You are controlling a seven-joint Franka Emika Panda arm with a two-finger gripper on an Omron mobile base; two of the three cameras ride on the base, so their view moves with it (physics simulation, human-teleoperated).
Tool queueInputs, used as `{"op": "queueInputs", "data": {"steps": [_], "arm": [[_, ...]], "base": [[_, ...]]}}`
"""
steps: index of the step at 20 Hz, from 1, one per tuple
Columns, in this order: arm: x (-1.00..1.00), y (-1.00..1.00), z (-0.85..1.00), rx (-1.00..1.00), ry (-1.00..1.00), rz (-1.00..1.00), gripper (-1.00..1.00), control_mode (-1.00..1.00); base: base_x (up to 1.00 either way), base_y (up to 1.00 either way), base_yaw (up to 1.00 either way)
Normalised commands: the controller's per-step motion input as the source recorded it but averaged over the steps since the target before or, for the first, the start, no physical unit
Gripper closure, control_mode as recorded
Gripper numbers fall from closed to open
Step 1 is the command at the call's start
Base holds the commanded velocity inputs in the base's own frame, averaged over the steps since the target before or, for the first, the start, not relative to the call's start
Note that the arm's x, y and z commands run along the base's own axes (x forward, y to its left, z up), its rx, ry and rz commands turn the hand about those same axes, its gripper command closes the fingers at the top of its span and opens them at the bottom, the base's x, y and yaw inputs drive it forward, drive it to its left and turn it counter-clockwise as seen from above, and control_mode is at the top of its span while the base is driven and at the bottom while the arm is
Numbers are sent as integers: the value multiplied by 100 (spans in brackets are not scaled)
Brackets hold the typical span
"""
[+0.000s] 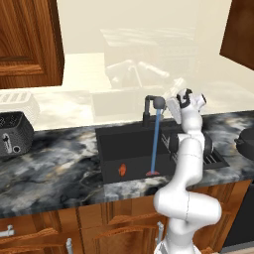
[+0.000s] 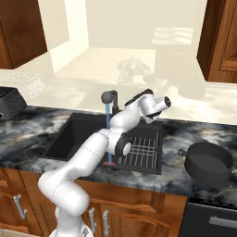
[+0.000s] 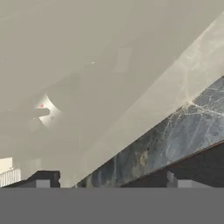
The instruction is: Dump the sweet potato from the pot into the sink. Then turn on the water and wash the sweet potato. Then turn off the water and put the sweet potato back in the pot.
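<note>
The sink (image 1: pixel 106 149) is a black basin in the dark marbled counter. A blue stream of water (image 1: pixel 155 144) runs from the black faucet (image 1: pixel 150 108) down to the basin floor. The small orange-red sweet potato (image 1: pixel 122 170) lies on that floor, left of the stream. The black pot (image 2: pixel 208 162) stands upright on the counter right of the sink, and I see nothing in it. My gripper (image 1: pixel 171 105) hovers just right of the faucet head, above the basin's back edge. In the hand view its fingertips (image 3: pixel 46 180) stand wide apart, open, with nothing between them.
A wire rack (image 2: pixel 144 149) lies in the right part of the basin. A dark toaster (image 1: pixel 13 133) stands on the counter at far left. Wooden wall cabinets (image 2: pixel 222 41) hang above both ends. A dark appliance front (image 2: pixel 210 220) sits below the pot.
</note>
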Motion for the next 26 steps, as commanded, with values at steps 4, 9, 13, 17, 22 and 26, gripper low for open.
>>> {"op": "queueInputs", "data": {"steps": [4, 9, 13, 17, 22, 26], "arm": [[-17, 19, 0, 3, 10, 0, -100, -100], [-16, 41, 0, 5, 10, 0, -100, -100], [-10, 60, 0, 3, 3, 0, -100, -100], [-3, 62, 0, 1, 0, 0, -100, -100], [0, 63, 0, 0, 0, 0, -100, -100], [-2, 70, 0, 0, 1, 0, -100, -100]], "base": [[0, 0, 0], [0, 0, 0], [0, 0, 0], [0, 0, 0], [0, 0, 0], [0, 0, 0]]}}
